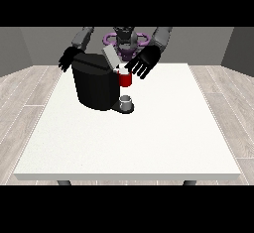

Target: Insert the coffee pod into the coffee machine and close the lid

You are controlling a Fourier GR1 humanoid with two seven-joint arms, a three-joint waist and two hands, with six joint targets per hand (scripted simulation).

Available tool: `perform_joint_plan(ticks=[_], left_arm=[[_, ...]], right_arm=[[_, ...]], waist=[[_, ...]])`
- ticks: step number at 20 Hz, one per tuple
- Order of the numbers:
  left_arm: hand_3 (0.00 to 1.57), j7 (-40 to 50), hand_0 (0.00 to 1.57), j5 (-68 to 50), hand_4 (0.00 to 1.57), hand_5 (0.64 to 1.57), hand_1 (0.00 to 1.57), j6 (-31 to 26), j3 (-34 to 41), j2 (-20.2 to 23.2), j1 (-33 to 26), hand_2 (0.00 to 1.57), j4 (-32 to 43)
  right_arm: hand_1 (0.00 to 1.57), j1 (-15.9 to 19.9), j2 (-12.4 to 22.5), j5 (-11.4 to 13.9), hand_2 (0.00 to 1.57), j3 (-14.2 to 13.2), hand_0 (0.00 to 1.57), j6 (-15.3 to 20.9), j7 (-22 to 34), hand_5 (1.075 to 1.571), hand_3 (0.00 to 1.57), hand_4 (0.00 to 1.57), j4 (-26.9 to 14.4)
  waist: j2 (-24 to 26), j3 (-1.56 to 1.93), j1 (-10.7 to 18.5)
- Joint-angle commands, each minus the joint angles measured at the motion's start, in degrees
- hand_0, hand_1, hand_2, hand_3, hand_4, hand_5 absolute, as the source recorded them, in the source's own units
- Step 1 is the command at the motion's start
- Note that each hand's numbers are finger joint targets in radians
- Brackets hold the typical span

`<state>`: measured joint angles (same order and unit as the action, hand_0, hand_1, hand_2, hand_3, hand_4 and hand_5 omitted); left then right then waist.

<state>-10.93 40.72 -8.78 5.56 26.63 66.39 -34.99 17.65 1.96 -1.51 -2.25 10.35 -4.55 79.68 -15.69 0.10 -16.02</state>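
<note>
1. Coffee machine (94, 86) sits on the white table (134, 143), toward the far edge and left of centre in the front view. Black body, bulky.
2. Lid (110, 57) is up, a grey flap tilted back and to the left over the machine's top right corner. Not closed.
3. Red brew head (125, 80) sticks out of the machine's right side, just under the lid hinge area.
4. Pod (122, 69): a small pale shape sits at the top of the red part, right below the fingertips of the hand at the view's right. Cannot tell whether it is seated in the slot or only resting on it.
5. Small grey cup (127, 101) stands on the machine's drip base, directly under the red part.
6. Hand at the view's right (144, 61): fingers spread wide and pointing down-left toward the pod spot, holding nothing. Cannot tell if the fingertips touch the pod.
7. Hand at the view's left (66, 59): behind the machine's top left corner, fingers spread and hanging down, empty. It is apart from the lid.
</note>
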Motion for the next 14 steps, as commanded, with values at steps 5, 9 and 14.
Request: perform_joint_plan(ticks=[5, 9, 14], left_arm=[[0.0, -0.27, 0.0, 1.83, 0.0, 1.571, 0.0, -3.53, -0.88, 2.18, 0.43, 0.0, 1.66], [0.0, 1.59, 0.0, 2.94, 0.0, 1.571, 0.0, -2.7, -2.59, -1.73, -0.7, 0.0, -0.67], [0.0, -0.6, 0.0, 3.14, 0.0, 1.571, 0.0, -4.08, -2.16, 0.09, -0.65, 0.0, -0.73]], right_arm=[[0.0, 0.62, 0.59, -0.92, 0.0, -0.47, 0.0, -0.78, 1.18, 1.571, 0.0, 0.44, 0.71], [0.0, -1.07, 1.64, -1.02, 0.0, -2.56, 0.0, -0.78, -1.12, 1.571, 0.0, 0.35, -3.76], [0.0, 0.15, 0.98, -0.97, 0.0, -2.77, 0.0, 0.2, -2.19, 1.571, 0.0, 0.38, -3.96]], waist=[[0.09, -0.09, -0.8], [2.54, -0.07, 1.44], [1.94, -0.09, 2.52]])
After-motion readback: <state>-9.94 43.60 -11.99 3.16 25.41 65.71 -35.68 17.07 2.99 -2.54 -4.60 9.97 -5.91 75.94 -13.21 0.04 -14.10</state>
